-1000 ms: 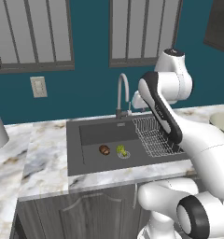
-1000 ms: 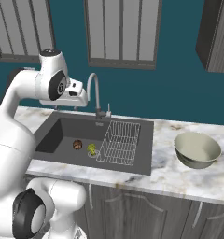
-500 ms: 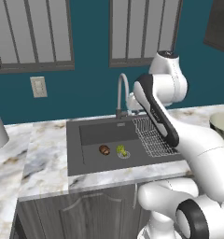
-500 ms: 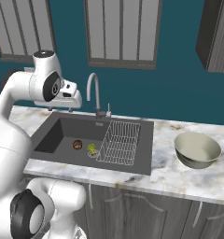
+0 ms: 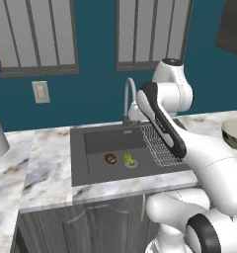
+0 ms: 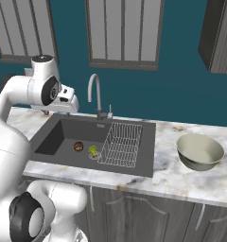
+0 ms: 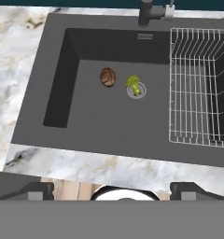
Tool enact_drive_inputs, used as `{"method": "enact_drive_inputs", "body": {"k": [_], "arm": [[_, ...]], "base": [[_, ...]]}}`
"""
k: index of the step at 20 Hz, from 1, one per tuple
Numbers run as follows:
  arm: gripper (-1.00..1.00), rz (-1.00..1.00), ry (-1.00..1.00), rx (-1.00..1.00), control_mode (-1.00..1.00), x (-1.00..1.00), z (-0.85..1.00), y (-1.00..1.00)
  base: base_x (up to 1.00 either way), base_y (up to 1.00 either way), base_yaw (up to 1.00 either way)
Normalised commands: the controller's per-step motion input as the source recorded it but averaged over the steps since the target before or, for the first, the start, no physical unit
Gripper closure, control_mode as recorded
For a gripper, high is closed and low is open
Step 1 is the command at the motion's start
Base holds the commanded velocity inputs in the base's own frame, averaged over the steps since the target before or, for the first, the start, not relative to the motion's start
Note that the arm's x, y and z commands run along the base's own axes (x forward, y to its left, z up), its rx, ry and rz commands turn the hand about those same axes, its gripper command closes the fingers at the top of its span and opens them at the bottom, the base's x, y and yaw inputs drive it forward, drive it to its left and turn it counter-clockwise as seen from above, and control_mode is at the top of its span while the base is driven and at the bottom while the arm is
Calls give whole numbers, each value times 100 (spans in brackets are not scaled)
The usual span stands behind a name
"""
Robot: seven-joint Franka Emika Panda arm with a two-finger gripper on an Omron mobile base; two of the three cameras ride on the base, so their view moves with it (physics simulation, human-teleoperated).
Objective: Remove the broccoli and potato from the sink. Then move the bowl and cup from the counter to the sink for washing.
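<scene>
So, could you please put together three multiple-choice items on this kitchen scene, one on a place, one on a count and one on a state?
1. Where does the broccoli lie?
A. on the round drain of the sink
B. in the wire rack
C. on the counter

2. How many vegetables are in the sink?
A. one
B. two
C. three

3. How is the gripper?
A. shut on the potato
B. shut on the bowl
C. open, above the sink

Key: 1 A, the floret sits on the drain ring; 2 B, potato and broccoli lie side by side; 3 C, its fingertips stand wide apart with nothing between them.
</scene>
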Motion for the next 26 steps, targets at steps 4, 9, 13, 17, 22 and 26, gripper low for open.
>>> {"method": "enact_drive_inputs", "body": {"k": [4,9,13,17,22,26], "arm": [[-100,0,1,-11,-100,0,-12,15],[-100,-1,0,-13,-100,0,-12,16],[-100,-3,0,-11,-100,0,-13,21],[-100,-5,0,-3,-100,0,-15,21],[-100,-6,0,0,-100,0,-15,19],[-100,-7,1,0,-100,1,-16,16]], "base": [[0,0,0],[0,0,0],[0,0,0],[0,0,0],[0,0,0],[0,0,0]]}}
